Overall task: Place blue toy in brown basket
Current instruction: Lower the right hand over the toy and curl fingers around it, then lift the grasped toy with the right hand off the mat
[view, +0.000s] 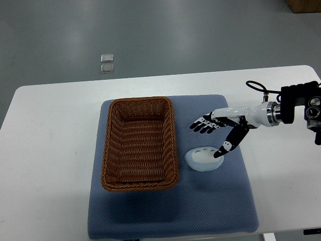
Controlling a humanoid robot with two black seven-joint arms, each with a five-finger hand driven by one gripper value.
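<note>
A pale blue oval toy (202,158) lies on the blue mat (170,211), just right of the brown wicker basket (139,143). The basket is rectangular and holds nothing. My right hand (214,134) reaches in from the right edge and hovers over the toy's upper right side. Its fingers (202,124) are spread flat toward the basket, and its thumb (226,146) points down, touching or nearly touching the toy's right end. The hand holds nothing. My left arm does not show.
The mat lies on a white table (50,150) with rounded corners. Grey floor runs beyond the far edge, with two small square plates (107,63) on it. A brown box corner (304,5) shows at the top right.
</note>
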